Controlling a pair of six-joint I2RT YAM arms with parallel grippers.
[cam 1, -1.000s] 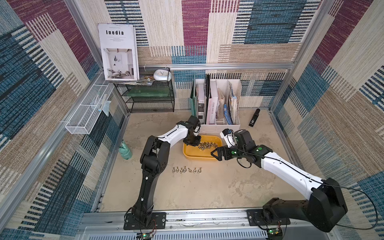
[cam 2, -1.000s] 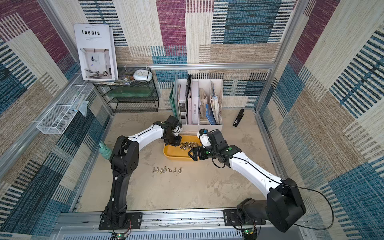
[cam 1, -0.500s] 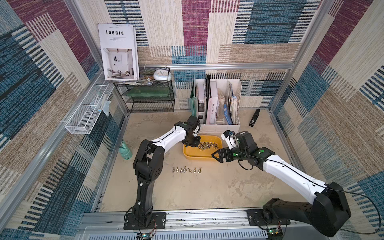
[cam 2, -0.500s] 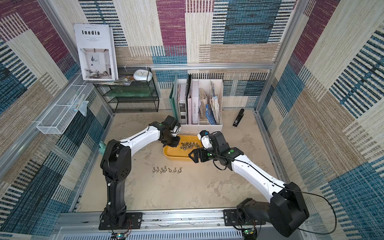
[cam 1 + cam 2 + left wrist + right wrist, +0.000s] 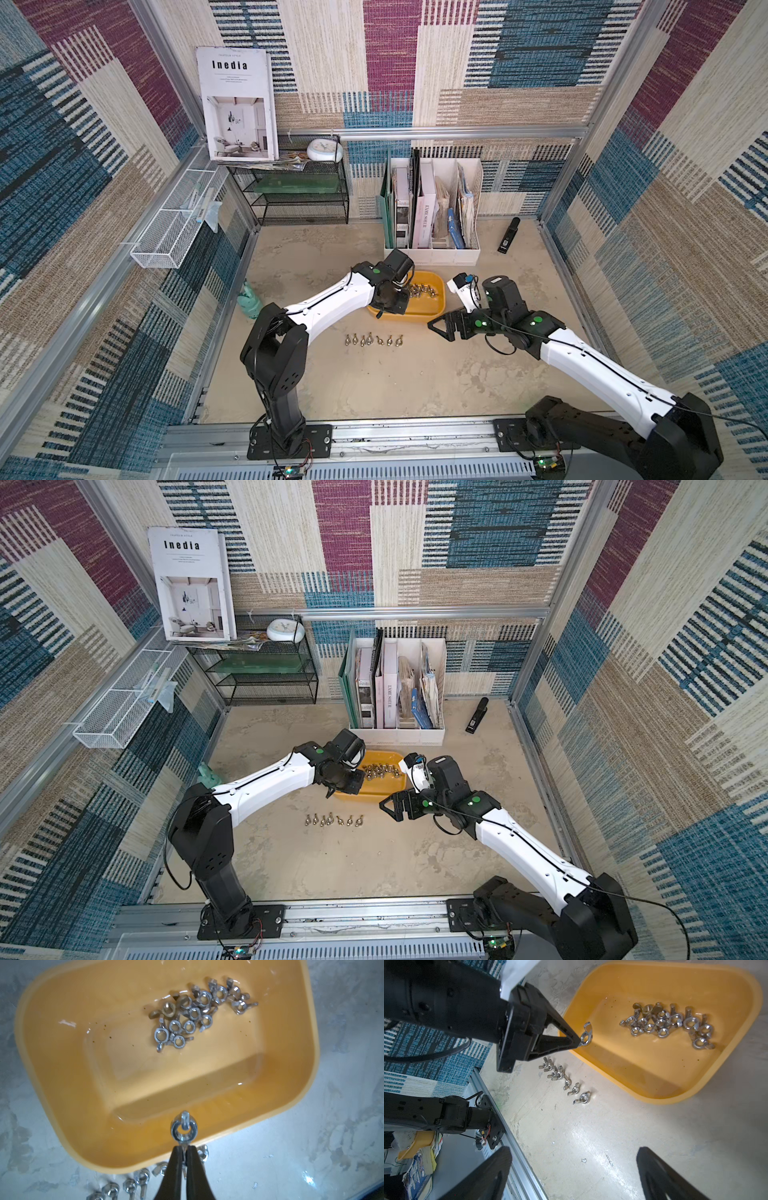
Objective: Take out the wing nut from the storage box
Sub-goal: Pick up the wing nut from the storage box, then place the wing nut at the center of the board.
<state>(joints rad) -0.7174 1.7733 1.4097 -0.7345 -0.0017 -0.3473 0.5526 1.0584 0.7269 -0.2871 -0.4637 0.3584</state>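
My left hand point(image 5: 183, 1150) is clenched on a single wing nut point(image 5: 184, 1128), pinching one of its wings at the very fingertips so that the ring and the other wing stick out clear beyond them. I hold that nut in the air over the edge of the storage box point(image 5: 62, 1076), above the long wall that faces the row of wing nuts point(image 5: 564, 1082). The box sits flat on the desk point(image 5: 374, 386), and a loose pile of wing nuts point(image 5: 193, 1014) lies on its floor toward the far long wall, well apart from the one I grip. The row lies on the desk just outside the box, running roughly along its near long wall, some of its nuts touching one another. My right hand point(image 5: 574, 1149) is released, its two fingers spread wide with nothing between them, and it hovers over bare desk just off a corner of the box, on the same side as the row.
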